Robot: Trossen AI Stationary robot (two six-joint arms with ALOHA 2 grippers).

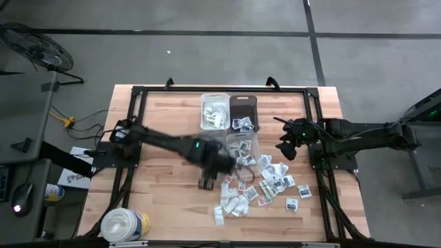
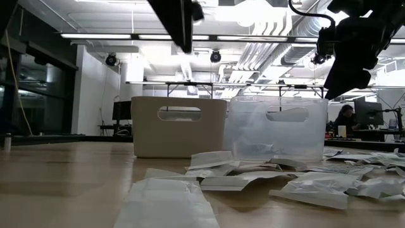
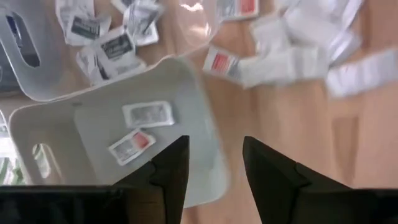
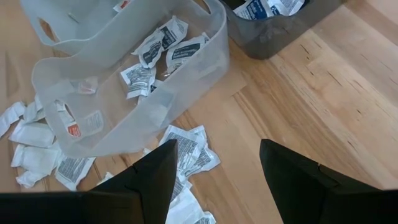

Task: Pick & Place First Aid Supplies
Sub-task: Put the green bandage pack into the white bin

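Left gripper (image 3: 214, 171), open and empty, hovers above the grey bin's rim (image 3: 186, 65).

Overhead, table-level, two wrist views

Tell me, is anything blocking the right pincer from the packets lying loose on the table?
Nothing visible. The right pincer hangs open above the bare wood, and the loose packets lie uncovered just beside the clear bin, with no other object between.
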